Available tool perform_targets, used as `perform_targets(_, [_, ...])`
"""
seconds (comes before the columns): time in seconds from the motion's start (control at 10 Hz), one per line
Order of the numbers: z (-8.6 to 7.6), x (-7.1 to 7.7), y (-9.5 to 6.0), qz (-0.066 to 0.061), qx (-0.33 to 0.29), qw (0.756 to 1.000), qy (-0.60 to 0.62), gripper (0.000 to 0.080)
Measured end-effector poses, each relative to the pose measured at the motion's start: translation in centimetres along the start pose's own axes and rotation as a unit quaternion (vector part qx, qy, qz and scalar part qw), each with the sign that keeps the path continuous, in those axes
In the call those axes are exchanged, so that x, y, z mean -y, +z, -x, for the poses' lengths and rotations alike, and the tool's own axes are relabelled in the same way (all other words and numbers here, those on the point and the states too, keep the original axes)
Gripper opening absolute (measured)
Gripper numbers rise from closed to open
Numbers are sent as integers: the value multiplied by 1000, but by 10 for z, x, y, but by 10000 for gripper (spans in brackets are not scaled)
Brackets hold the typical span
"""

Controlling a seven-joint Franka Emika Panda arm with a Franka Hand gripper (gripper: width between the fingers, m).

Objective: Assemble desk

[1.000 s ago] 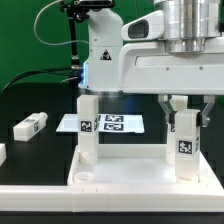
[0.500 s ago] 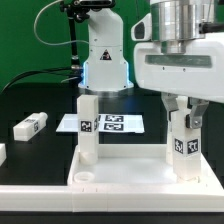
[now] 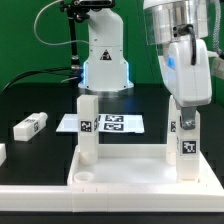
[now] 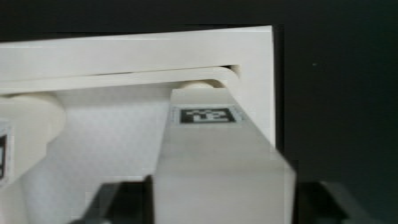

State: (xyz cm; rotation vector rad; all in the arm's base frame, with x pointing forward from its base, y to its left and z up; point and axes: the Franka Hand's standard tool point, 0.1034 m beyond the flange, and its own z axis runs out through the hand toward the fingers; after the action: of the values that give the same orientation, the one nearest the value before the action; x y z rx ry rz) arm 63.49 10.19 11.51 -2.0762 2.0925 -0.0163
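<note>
The white desk tabletop (image 3: 125,172) lies at the front with its rim up. One white leg (image 3: 88,130) stands upright in its far corner on the exterior view's left. A second leg (image 3: 186,148) stands upright in the far corner on the exterior view's right. My gripper (image 3: 186,116) comes straight down on this second leg and is opening around its top. In the wrist view the leg (image 4: 217,150) with its tag runs down from between my gripper (image 4: 228,208) to the tabletop corner (image 4: 143,75). A loose leg (image 3: 30,125) lies on the black table.
The marker board (image 3: 112,123) lies flat behind the tabletop. The end of another white part (image 3: 2,153) shows at the edge on the exterior view's left. The robot's base (image 3: 103,55) stands at the back. A round open socket (image 3: 85,178) sits in the tabletop's near corner.
My wrist has turned about its vertical axis while staying over the right-hand leg. The leg stays upright in its corner. The other parts have not moved.
</note>
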Motion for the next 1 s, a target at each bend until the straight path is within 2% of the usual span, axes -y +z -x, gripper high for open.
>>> perform_targets(0.1, [0,0,0,1,-1,1000,-26,506])
perform_targets(0.2, [1,-2,0,8,-1,994,-107,617])
perform_targets(0.3, [6,-2,2,20,-12,974,-224,617])
perform_targets(0.4, [9,-2,4,21,-10,959,-284,643])
perform_targets(0.5, [7,-2,4,21,-10,958,-286,648])
perform_targets(0.8, [5,-2,4,24,-12,922,-386,649])
perform_targets(0.9, [4,-3,4,47,-23,866,-498,649])
perform_targets(1.0, [5,3,4,56,-29,817,-574,649])
